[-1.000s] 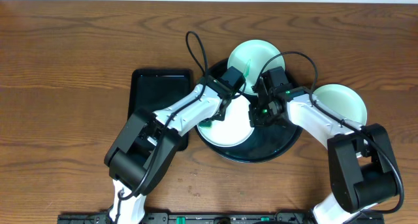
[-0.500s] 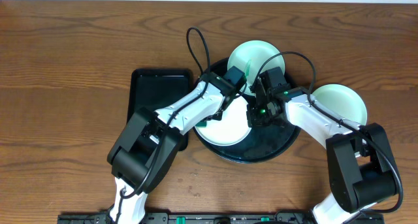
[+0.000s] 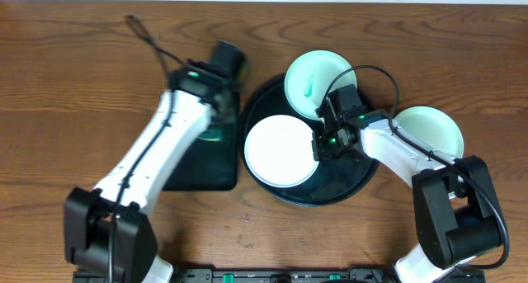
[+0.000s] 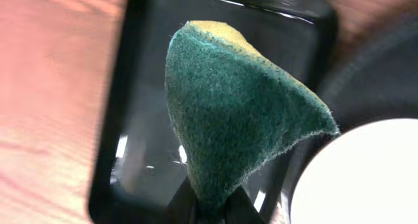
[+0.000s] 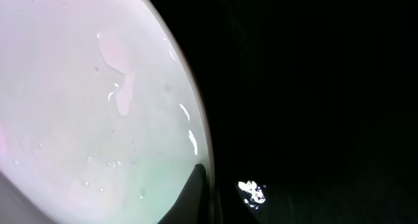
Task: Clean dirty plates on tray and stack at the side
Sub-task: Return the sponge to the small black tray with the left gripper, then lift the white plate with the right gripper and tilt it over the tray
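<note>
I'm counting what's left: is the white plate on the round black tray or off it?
On it. The white plate lies flat inside the rim of the tray.

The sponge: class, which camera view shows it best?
Left wrist: the sponge fills the middle of the frame, green face and yellow edge clear. Overhead shows only a green sliver beneath the left arm; right wrist shows none of it.

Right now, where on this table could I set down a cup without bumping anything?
The table is barest far left, past the rectangular tray. A strip lies in front of the round tray. Around the white plate and mint plates it is crowded.
</note>
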Robot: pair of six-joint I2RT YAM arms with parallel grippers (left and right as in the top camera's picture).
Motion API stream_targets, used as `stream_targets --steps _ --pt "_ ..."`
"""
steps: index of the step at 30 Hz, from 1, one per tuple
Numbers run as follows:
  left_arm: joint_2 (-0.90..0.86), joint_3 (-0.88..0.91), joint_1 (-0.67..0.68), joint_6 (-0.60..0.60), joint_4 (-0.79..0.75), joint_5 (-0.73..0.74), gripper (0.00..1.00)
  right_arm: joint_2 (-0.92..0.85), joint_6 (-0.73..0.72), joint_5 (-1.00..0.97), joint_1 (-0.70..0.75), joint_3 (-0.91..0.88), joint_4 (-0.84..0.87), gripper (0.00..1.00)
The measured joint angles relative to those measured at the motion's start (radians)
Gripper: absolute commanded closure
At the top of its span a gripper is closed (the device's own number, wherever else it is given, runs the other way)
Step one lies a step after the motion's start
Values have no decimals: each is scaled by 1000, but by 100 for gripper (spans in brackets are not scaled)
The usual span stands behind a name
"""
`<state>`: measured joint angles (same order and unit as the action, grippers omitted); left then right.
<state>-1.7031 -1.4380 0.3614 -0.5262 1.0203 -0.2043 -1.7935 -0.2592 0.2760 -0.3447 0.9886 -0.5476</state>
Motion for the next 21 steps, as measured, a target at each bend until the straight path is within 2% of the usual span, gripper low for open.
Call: stream_targets --steps 8,10,11,13,16,21 --pt "-67 116 -176 60 -112 96 92 0 0 -8 0 0 0 99" --pt "-98 147 -196 83 -143 146 83 0 0 -8 0 0 0 99" --pt "-114 156 -203 91 -148 173 74 0 0 -9 0 1 0 99" --pt "-140 166 -212 99 -154 220 61 0 0 -10 0 1 0 99" --pt "-139 169 -214 119 -155 259 50 0 -1 -20 0 7 -14 99" --pt "-91 169 -215 131 -148 289 44 0 -1 -75 -1 66 -167 99"
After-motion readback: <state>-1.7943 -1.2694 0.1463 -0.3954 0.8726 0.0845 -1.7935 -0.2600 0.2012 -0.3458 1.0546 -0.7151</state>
